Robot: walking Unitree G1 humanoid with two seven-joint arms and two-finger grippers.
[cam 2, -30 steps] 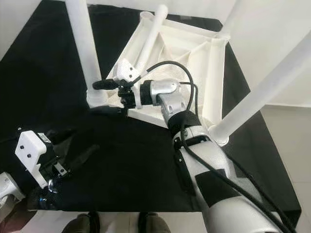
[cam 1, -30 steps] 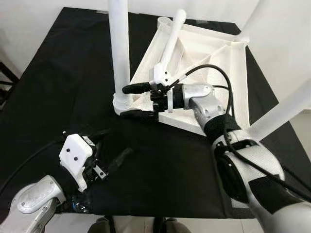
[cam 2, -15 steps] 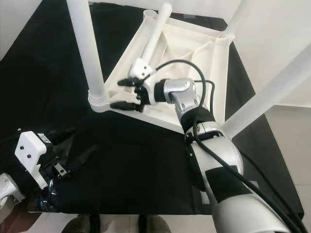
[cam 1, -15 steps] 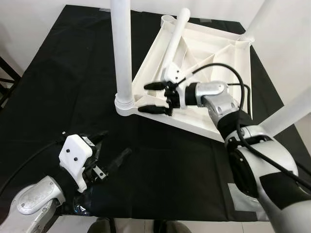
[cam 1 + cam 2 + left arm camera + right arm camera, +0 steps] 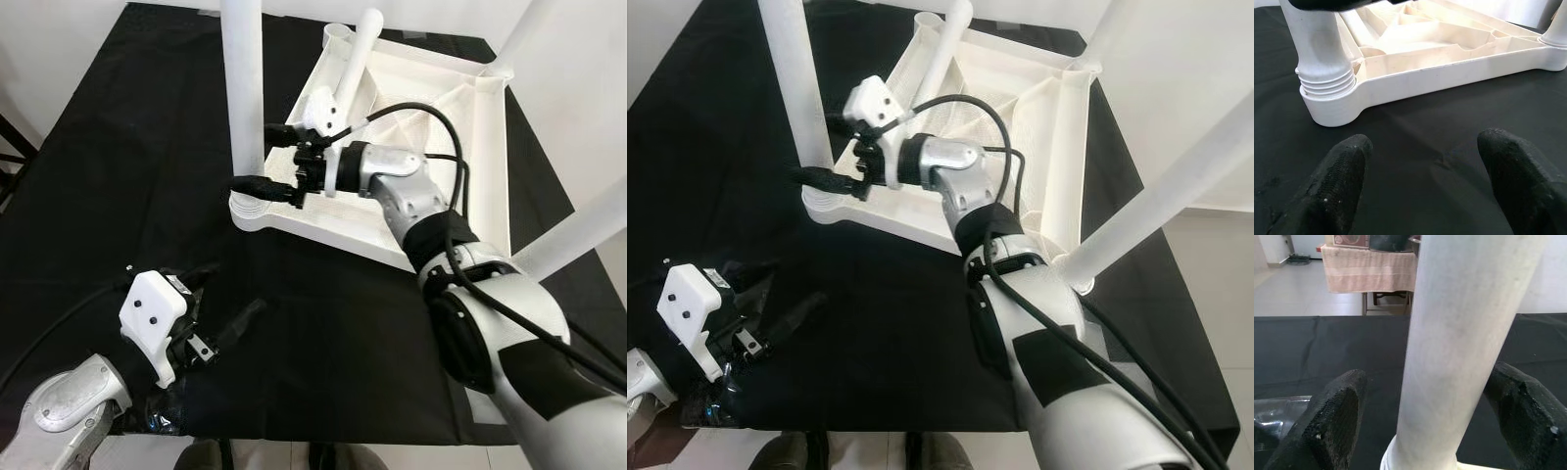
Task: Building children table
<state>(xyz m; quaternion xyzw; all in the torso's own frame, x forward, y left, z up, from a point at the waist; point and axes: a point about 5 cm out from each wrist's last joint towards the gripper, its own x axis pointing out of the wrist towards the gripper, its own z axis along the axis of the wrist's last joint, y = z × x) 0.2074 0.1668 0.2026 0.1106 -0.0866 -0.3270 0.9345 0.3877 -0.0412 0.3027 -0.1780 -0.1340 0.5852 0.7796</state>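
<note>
Item: white plastic tabletop [image 5: 446,108], ribbed underside up, upper centre-right of frame on black cloth surface [image 5: 118,166]; inverted so leg sockets face up.
Front-left leg [image 5: 243,93]: smooth matte tube, upright, threaded collar in corner socket.
Right gripper [image 5: 266,157]: fingers apart, straddling leg near base; likely about to twist or steady it.
Left gripper [image 5: 220,308]: spread, empty, lower left, resting near surface.
Loose leg [image 5: 355,54]: lies slanted across the tabletop's underside, upper centre.

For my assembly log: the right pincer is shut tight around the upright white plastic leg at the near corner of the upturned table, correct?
Not quite. The right pincer is open, its black fingers standing apart on either side of the upright white plastic leg of the upturned table. The right wrist view shows it.
</note>
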